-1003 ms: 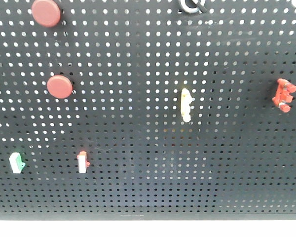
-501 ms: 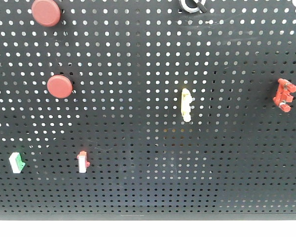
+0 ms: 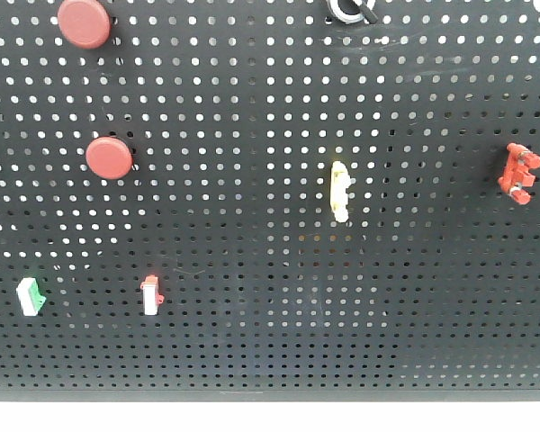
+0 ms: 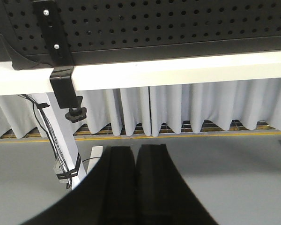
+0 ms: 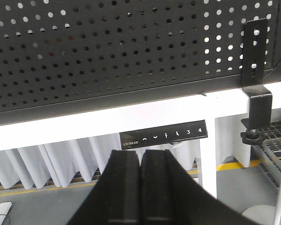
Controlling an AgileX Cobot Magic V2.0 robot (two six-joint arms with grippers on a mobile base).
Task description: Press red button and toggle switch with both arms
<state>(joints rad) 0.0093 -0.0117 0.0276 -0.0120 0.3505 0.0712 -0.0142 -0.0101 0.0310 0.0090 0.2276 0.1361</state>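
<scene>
On the black pegboard (image 3: 252, 108) in the front view are two round red buttons, one at the top left (image 3: 84, 22) and one lower (image 3: 109, 157). A small red-and-white toggle switch (image 3: 150, 294) sits low on the left, a green-and-white switch (image 3: 29, 296) further left, a yellow rocker (image 3: 339, 190) in the middle. Neither gripper shows in the front view. My left gripper (image 4: 136, 152) is shut, empty, below the board's lower edge (image 4: 154, 51). My right gripper (image 5: 141, 157) is also shut and empty, under the white table edge (image 5: 107, 119).
A red clamp-like part (image 3: 517, 173) is at the board's right and a black ring (image 3: 346, 9) at the top. Black brackets (image 4: 61, 70) (image 5: 258, 101) clamp the board to the table. A desk-height control panel (image 5: 164, 136), white curtains (image 4: 178, 110) and grey floor lie beneath.
</scene>
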